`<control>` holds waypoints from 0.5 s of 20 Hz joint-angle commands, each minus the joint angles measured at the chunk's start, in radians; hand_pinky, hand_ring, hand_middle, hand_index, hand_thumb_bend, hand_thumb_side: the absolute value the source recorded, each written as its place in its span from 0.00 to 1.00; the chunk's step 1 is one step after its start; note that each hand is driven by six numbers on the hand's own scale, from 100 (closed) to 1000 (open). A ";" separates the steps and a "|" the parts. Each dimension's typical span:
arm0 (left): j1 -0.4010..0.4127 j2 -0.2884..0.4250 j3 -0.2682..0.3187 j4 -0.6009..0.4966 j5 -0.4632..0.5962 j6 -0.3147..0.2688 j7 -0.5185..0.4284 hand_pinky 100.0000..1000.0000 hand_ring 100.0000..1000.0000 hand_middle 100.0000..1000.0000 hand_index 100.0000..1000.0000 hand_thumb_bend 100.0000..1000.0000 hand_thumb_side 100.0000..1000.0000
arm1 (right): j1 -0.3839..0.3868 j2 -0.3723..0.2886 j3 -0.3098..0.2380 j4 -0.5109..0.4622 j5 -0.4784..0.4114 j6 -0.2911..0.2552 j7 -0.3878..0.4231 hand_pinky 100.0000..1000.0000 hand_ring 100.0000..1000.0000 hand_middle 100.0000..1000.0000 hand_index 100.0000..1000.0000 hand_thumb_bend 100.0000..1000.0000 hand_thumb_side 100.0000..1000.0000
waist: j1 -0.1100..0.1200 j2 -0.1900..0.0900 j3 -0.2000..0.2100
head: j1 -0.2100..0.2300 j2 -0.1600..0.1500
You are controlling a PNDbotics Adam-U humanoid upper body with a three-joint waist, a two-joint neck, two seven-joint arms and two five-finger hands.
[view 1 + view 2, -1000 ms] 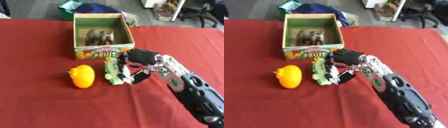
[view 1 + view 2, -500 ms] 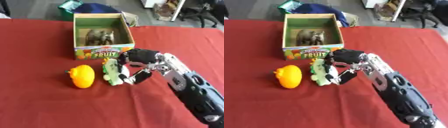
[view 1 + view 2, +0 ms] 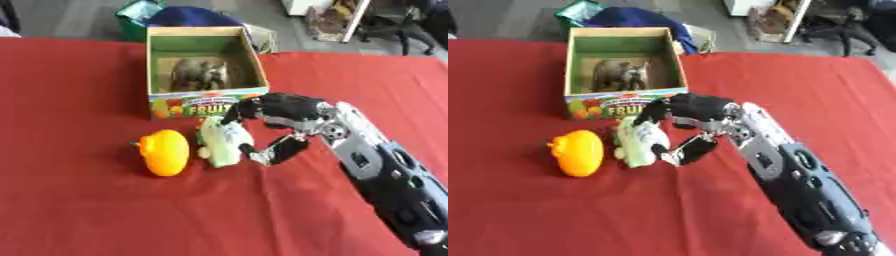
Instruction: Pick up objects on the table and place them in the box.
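Two objects remain loose on the red cloth-covered table, both in the middle of the frame just below the open cardboard box with a fruit-printed front panel: a pale green and white plastic toy and, just to its left, a rounded orange plastic vegetable with a small stem. Inside the box lies a grey-brown animal figure.

My right hand comes in from the lower right of the frame and sits at the pale toy. My fingers are curled over its upper right side and my thumb reaches in low against its lower edge, so I have the toy pinched, though it looks to be resting on the table. My left hand shows in neither view.

What worries me is the hold itself. The toy looks smooth, lumpy and longer than it is wide, and I seem to have it near one end, so on lifting it could swing or slip out and fall onto the cloth. It lies just beside the orange piece, so a clumsy lift might knock that one rolling toward the left. The box front stands very close above my fingers; if I carry the toy across too low, I judge it would catch the rim or shove the box away.
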 commanded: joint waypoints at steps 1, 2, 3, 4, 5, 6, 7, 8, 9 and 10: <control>-0.006 0.012 0.009 -0.011 0.000 -0.002 0.000 0.59 0.56 0.48 0.60 0.12 0.53 | -0.010 -0.033 -0.018 -0.032 -0.023 0.015 0.011 0.63 0.71 0.79 0.89 0.00 0.29 | 0.007 -0.014 -0.002 | 0.001 0.007; -0.005 0.012 0.009 -0.011 0.000 -0.002 0.000 0.59 0.56 0.48 0.60 0.12 0.53 | -0.011 -0.032 -0.015 -0.025 -0.023 0.017 0.018 0.63 0.72 0.80 0.90 0.00 0.33 | 0.007 -0.014 -0.002 | 0.000 0.007; -0.005 0.012 0.009 -0.011 0.000 -0.002 0.000 0.59 0.56 0.48 0.60 0.12 0.53 | -0.014 -0.029 -0.012 -0.012 -0.019 0.020 0.027 0.64 0.74 0.81 0.90 0.00 0.35 | 0.008 -0.014 -0.002 | -0.001 0.007; -0.005 0.011 0.009 -0.011 0.000 -0.002 -0.001 0.59 0.57 0.48 0.60 0.12 0.53 | -0.018 -0.027 -0.008 0.004 -0.013 0.020 0.034 0.65 0.75 0.82 0.90 0.00 0.37 | 0.008 -0.015 -0.001 | -0.001 0.007; -0.005 0.011 0.009 -0.011 0.000 -0.002 -0.001 0.59 0.57 0.48 0.60 0.12 0.53 | -0.022 -0.023 -0.005 0.024 -0.005 0.020 0.040 0.66 0.76 0.84 0.91 0.00 0.40 | 0.009 -0.015 -0.001 | -0.002 0.007; -0.005 0.011 0.009 -0.011 0.000 -0.002 -0.001 0.59 0.57 0.48 0.60 0.12 0.53 | -0.026 -0.018 -0.002 0.043 0.003 0.019 0.044 0.67 0.78 0.85 0.91 0.00 0.42 | 0.010 -0.015 -0.001 | -0.002 0.007; -0.005 0.011 0.009 -0.011 0.000 -0.002 -0.001 0.59 0.57 0.48 0.60 0.12 0.53 | -0.032 -0.013 0.001 0.063 0.013 0.017 0.047 0.68 0.79 0.86 0.92 0.00 0.43 | 0.010 -0.015 -0.001 | -0.002 0.007; -0.005 0.011 0.009 -0.011 0.000 -0.001 -0.001 0.59 0.57 0.48 0.60 0.12 0.53 | -0.037 -0.008 0.003 0.083 0.024 0.015 0.048 0.69 0.79 0.87 0.92 0.00 0.43 | 0.011 -0.015 0.000 | -0.003 0.007; -0.005 0.011 0.009 -0.011 0.000 -0.001 -0.001 0.59 0.57 0.48 0.60 0.12 0.53 | -0.044 -0.002 0.006 0.102 0.037 0.011 0.050 0.71 0.82 0.90 0.93 0.00 0.47 | 0.012 -0.014 0.000 | -0.003 0.008; -0.005 0.011 0.008 -0.011 0.001 -0.001 -0.002 0.59 0.57 0.48 0.60 0.12 0.53 | -0.051 0.003 0.010 0.121 0.052 0.006 0.052 0.71 0.82 0.90 0.93 0.00 0.47 | 0.012 -0.014 0.000 | -0.004 0.008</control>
